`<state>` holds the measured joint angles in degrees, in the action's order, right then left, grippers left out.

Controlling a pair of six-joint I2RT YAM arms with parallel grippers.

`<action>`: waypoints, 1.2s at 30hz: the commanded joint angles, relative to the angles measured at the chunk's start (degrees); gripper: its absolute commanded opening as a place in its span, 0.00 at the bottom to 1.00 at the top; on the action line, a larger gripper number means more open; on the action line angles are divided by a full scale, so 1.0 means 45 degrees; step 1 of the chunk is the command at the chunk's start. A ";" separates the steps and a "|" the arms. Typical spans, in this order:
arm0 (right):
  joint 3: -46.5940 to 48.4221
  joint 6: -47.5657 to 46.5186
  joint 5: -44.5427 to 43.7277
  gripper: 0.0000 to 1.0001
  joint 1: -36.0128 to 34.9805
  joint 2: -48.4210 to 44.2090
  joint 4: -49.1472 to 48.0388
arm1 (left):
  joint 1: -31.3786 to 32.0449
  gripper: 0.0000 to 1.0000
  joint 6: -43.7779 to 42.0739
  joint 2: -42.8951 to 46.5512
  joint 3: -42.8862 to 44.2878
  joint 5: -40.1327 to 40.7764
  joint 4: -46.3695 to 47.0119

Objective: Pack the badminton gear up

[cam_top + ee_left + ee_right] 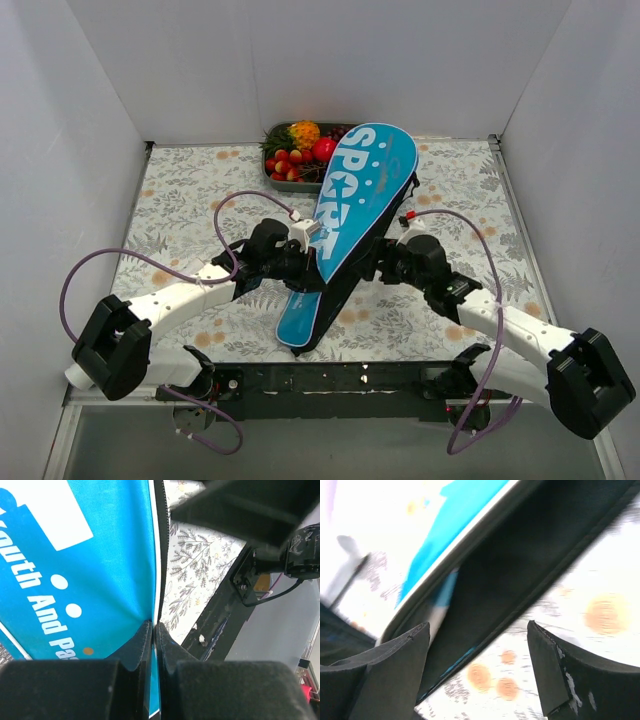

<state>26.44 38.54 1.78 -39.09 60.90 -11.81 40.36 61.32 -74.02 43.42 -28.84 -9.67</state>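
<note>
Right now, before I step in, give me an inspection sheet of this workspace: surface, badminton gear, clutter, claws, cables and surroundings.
Surface: flowered tablecloth, lying flat.
Job's things: blue bag lies slantwise mid-table, its wide end overlapping the tray's right side and its right edge gaping open. Rackets and shuttlecock tube: nothing seen loose.
Clutter: grey tray of fruit at the far edge.
Grippers: left claw shut on the bag's edge; right claw open at the bag's dark opening.
Cables: purple cables loop off both arms.
Surroundings: white walls on three sides.
</note>
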 commanded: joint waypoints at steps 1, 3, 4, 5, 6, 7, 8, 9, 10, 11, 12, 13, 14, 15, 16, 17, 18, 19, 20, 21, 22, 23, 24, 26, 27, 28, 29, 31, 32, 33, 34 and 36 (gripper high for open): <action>0.1506 -0.1357 -0.1975 0.85 0.1825 0.0195 0.3540 | 0.0074 0.00 -0.0267 0.0083 0.0077 0.0256 -0.0193; 0.1935 -0.1456 -0.2308 0.86 0.2434 0.0586 0.3797 | 0.0074 0.00 -0.0384 -0.0074 0.0214 0.0373 -0.0409; 0.1996 -0.1475 -0.2871 0.86 0.2843 0.0683 0.3662 | 0.0074 0.00 -0.0404 -0.0152 0.0273 0.0412 -0.0487; 0.2074 -0.1495 -0.3070 0.86 0.3079 0.0858 0.3506 | 0.0074 0.00 -0.0423 -0.0327 0.0293 0.0510 -0.0603; 0.2152 -0.1534 -0.3091 0.87 0.3333 0.0957 0.3001 | 0.0074 0.00 -0.0423 -0.0406 0.0331 0.0530 -0.0643; 0.2211 -0.1515 -0.2859 0.87 0.3857 0.1035 0.2745 | 0.0074 0.00 -0.0443 -0.0523 0.0409 0.0530 -0.0740; 0.2211 -0.1476 -0.2702 0.87 0.4153 0.1152 0.2240 | 0.0074 0.00 -0.0443 -0.0659 0.0410 0.0530 -0.0819; 0.2192 -0.1321 -0.2507 0.88 0.4407 0.1211 0.1307 | 0.0074 0.00 -0.0424 -0.0719 0.0410 0.0530 -0.0819; 0.2095 -0.1281 -0.2041 0.88 0.4912 0.1270 0.0814 | 0.0074 0.00 -0.0404 -0.0758 0.0352 0.0569 -0.0839; 0.2055 -0.1203 -0.1804 0.88 0.5149 0.1406 0.0267 | 0.0074 0.00 -0.0423 -0.0778 0.0293 0.0608 -0.0858; 0.2036 -0.1028 -0.1589 0.89 0.5384 0.1542 -0.0183 | 0.0074 0.00 -0.0365 -0.0778 0.0273 0.0589 -0.0859; 0.2035 -0.0949 -0.1259 0.90 0.5773 0.1679 -0.0999 | 0.0074 0.00 -0.0365 -0.0759 0.0235 0.0550 -0.0839; 0.2016 -0.0852 -0.1062 0.90 0.5951 0.1990 -0.1433 | 0.0074 0.00 -0.0365 -0.0797 0.0215 0.0550 -0.0858; 0.1997 -0.0754 -0.0867 0.90 0.6107 0.2167 -0.1824 | 0.0074 0.00 -0.0326 -0.0817 0.0176 0.0569 -0.0859; 0.1996 -0.0463 -0.0575 0.90 0.6399 0.2343 -0.2273 | 0.0074 0.00 -0.0326 -0.0836 0.0156 0.0511 -0.0839; 0.1958 -0.0344 -0.0494 0.90 0.6479 0.2693 -0.2954 | 0.0074 0.00 -0.0345 -0.0856 0.0137 0.0472 -0.0839; 0.1919 -0.0207 -0.0494 0.90 0.6577 0.2889 -0.3367 | 0.0074 0.00 -0.0345 -0.0914 0.0098 0.0452 -0.0839; 0.1880 0.0084 -0.0087 0.90 0.6771 0.3298 -0.3738 | 0.0074 0.00 -0.0326 -0.0953 0.0059 0.0491 -0.0820; 0.1841 0.0164 -0.0006 0.90 0.6870 0.3534 -0.4496 | 0.0074 0.00 -0.0326 -0.1012 0.0020 0.0452 -0.0800; 0.1802 0.0262 0.0033 0.90 0.6948 0.3787 -0.4813 | 0.0074 0.00 -0.0345 -0.1090 -0.0019 0.0452 -0.0781; 0.1801 0.0359 0.0150 0.90 0.7103 0.4351 -0.5145 | 0.0074 0.00 -0.0307 -0.1226 -0.0020 0.0471 -0.0800; 0.1820 0.0418 0.0267 0.90 0.7182 0.4666 -0.5941 | 0.0074 0.00 -0.0268 -0.1305 -0.0020 0.0413 -0.0800; 0.1956 0.0496 0.0462 0.90 0.7376 0.5017 -0.6278 | 0.0074 0.00 -0.0267 -0.1363 -0.0039 0.0374 -0.0800; 0.2152 0.0672 0.1009 0.90 0.7534 0.6149 -0.7039 | 0.0074 0.00 -0.0209 -0.1559 -0.0020 0.0238 -0.0781; 0.2462 0.0692 0.1165 0.90 0.7631 0.6540 -0.7623 | 0.0094 0.00 -0.0189 -0.1598 -0.0039 0.0179 -0.0742; 0.2639 0.0731 0.1360 0.89 0.7671 0.7298 -0.7822 | 0.0094 0.00 -0.0189 -0.1637 -0.0059 0.0140 -0.0722; 0.2873 0.0731 0.1478 0.89 0.7691 0.7692 -0.7998 | 0.0094 0.00 -0.0189 -0.1657 -0.0059 0.0081 -0.0702; 0.3458 0.0712 0.1615 0.89 0.7749 0.8744 -0.8506 | 0.0094 0.00 -0.0189 -0.1696 -0.0098 -0.0016 -0.0683; 0.3616 0.0731 0.1655 0.89 0.7769 0.9041 -0.8720 | 0.0094 0.00 -0.0208 -0.1793 -0.0117 -0.0114 -0.0644; 0.3792 0.0789 0.1790 0.89 0.7827 0.9353 -0.9128 | 0.0113 0.00 -0.0189 -0.1813 -0.0117 -0.0172 -0.0663; 0.4141 0.0829 0.1869 0.89 0.7847 0.9936 -0.9384 | 0.0113 0.00 -0.0189 -0.1852 -0.0175 -0.0231 -0.0625; 0.4630 0.0985 0.2083 0.89 0.7867 1.0564 -0.9698 | 0.0133 0.00 -0.0131 -0.2008 -0.0195 -0.0484 -0.0546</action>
<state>41.98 42.00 8.19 -4.10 104.31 -45.67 40.60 60.45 -82.32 43.48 -28.01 -13.04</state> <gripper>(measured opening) 0.890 0.023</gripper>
